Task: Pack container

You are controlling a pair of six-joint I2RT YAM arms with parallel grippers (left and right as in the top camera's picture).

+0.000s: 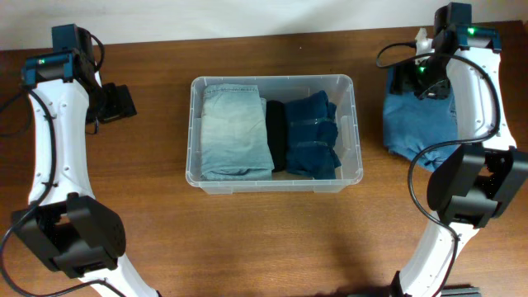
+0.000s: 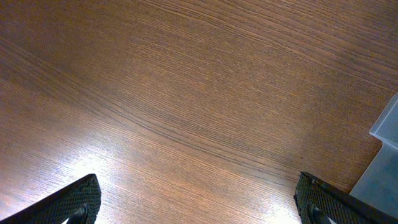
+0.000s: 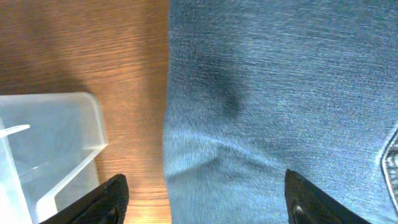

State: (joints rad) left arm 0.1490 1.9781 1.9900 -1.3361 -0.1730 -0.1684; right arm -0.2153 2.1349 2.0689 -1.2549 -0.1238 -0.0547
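**Item 1. Container** (image 1: 272, 185): clear plastic bin with rounded corners. It stands at the middle of the wooden surface (image 1: 165, 239), between the two arms.

Contents, lying side by side and touching:
- Pale blue jeans (image 1: 235, 132): folded, filling the half toward the left arm.
- Black garment (image 1: 277, 136): a narrow folded strip in the middle.
- Dark blue garment (image 1: 315, 136): folded, against the wall toward the right arm.

**Item 2. Mid-blue jeans** (image 1: 417, 124): folded, lying on the surface just beside the container, outside it on the right arm's side.

**Item 3. Left hand** (image 2: 198, 202): fingers spread wide with nothing between them and bare wood beneath. It is clear of the container, and one corner of the container shows at the edge of the left wrist view.

**Item 4. Right hand** (image 3: 208, 199): fingers spread wide, holding nothing. It sits above the mid-blue jeans, near their edge closest to the container. The fingertips may be clear of the cloth, but contact cannot be told for certain.
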